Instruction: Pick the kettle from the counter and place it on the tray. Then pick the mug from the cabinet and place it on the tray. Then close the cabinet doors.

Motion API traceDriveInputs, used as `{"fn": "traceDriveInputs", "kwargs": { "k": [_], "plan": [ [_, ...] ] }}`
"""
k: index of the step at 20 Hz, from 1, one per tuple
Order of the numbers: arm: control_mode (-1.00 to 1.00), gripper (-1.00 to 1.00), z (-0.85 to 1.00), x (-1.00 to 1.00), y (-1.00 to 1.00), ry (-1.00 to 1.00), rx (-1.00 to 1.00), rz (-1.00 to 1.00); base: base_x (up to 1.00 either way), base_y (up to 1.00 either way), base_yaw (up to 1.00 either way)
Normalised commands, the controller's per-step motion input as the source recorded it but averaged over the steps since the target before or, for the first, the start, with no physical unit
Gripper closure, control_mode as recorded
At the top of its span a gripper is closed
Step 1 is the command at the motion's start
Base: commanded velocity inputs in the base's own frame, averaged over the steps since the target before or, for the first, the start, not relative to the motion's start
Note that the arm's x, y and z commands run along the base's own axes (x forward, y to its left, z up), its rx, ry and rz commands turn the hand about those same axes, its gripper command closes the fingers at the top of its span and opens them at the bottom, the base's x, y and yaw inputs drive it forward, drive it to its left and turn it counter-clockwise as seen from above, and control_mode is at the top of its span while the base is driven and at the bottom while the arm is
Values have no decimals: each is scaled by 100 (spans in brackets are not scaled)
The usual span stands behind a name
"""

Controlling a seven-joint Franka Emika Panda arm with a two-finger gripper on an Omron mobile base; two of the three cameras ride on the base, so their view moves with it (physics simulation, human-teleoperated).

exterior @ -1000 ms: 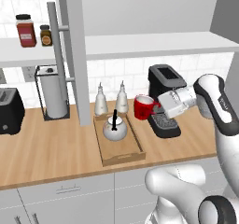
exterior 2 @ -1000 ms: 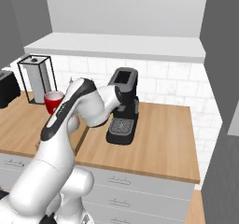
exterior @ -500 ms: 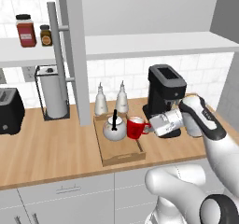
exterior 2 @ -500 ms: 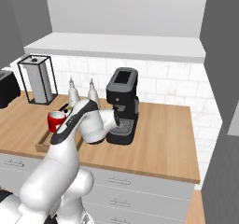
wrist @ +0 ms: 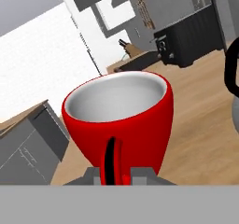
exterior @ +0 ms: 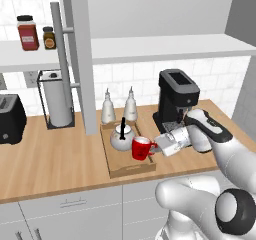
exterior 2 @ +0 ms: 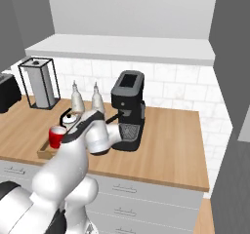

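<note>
We find the tool [exterior: 156, 147] closed on the handle of the red mug [exterior: 141, 148], jaws pinching the loop from either side as the hand view shows. The mug stands upright over the near right part of the tray [exterior: 114, 164], just beside the kettle [exterior: 122, 140], which sits on the tray. We cannot tell whether the mug's base touches the tray floor. The tray lies on the bench [exterior: 55, 159], in front of two pale bottles [exterior: 108, 111] and left of the black coffee machine [exterior: 176, 97].
</note>
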Motion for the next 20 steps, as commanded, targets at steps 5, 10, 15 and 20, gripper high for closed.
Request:
{"fn": "traceDriveInputs", "kwargs": {
  "k": [5,10,15,20],
  "plan": [
    [-100,100,-9,10,5,-1,2,2,0,0,0],
    [-100,100,-35,0,30,0,-8,1,0,0,0],
    [-100,100,-14,7,10,0,-3,0,0,0,0],
    [-100,100,-5,16,0,-1,0,-2,0,0,0]
  ]
}}
